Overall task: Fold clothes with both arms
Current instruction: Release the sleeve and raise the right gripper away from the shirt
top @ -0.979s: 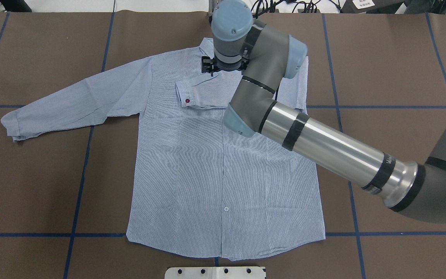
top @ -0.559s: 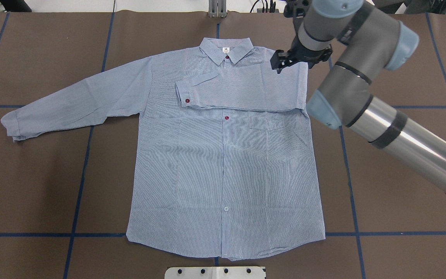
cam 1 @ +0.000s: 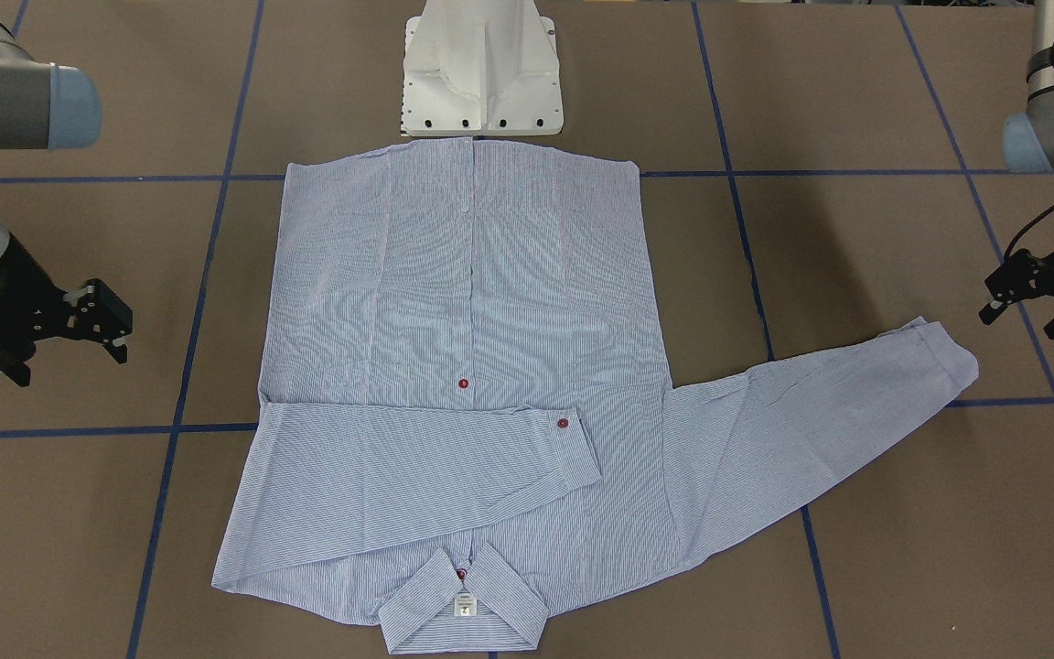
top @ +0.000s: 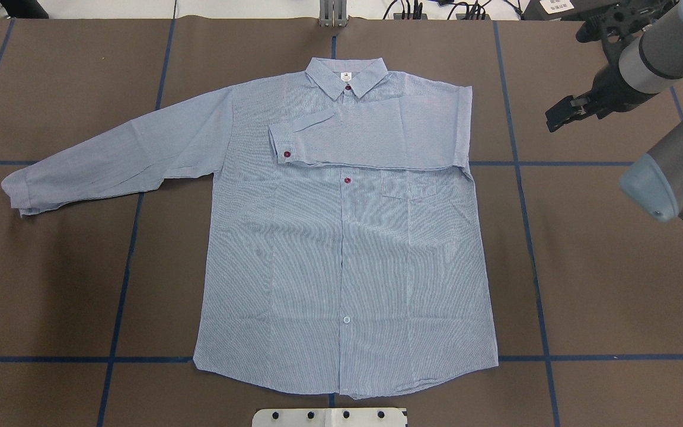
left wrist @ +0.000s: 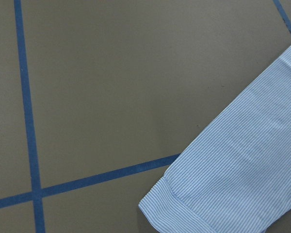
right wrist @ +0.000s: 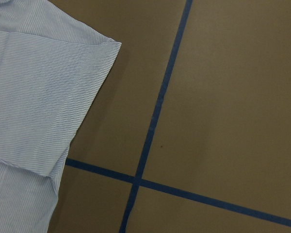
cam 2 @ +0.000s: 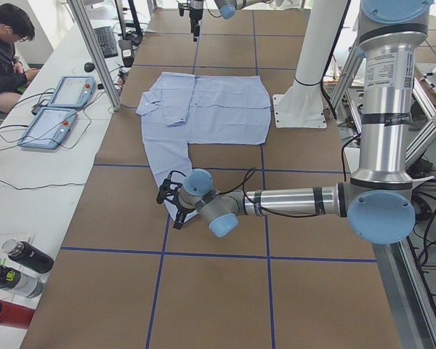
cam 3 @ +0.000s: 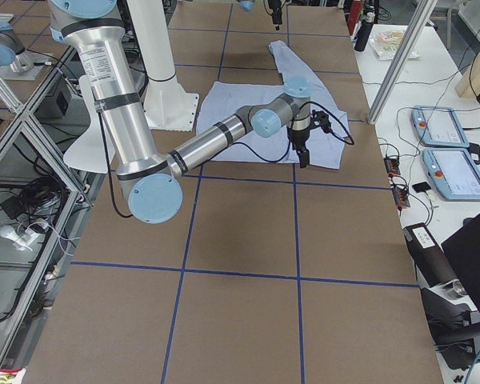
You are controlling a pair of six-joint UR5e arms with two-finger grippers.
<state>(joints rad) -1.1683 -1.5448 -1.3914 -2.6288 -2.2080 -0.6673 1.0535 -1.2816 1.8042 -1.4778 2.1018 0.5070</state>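
Observation:
The striped shirt [top: 347, 249] lies flat and front up on the brown table, collar [top: 346, 76] at the far side. One sleeve is folded across the chest, its cuff with a red button [top: 286, 155] near the middle. The other sleeve [top: 110, 157] stretches out to the left. My right gripper [top: 561, 114] is open and empty above bare table, right of the shirt; it also shows in the front view [cam 1: 111, 325]. My left gripper [cam 1: 1023, 320] is open and empty just beyond the outstretched cuff [cam 1: 943, 357]. The left wrist view shows that cuff [left wrist: 223, 189].
The white pedestal base [cam 1: 481, 73] stands at the shirt's hem. Blue tape lines [top: 531, 237] grid the table. A seated person [cam 2: 3, 51], two tablets [cam 2: 58, 109] and bottles [cam 2: 22, 262] are on a side bench beyond the table's far edge.
My right arm has swung away from over the collar to the right, off the shirt. The folded sleeve stays in place. The left gripper's tip has come in at the left edge.

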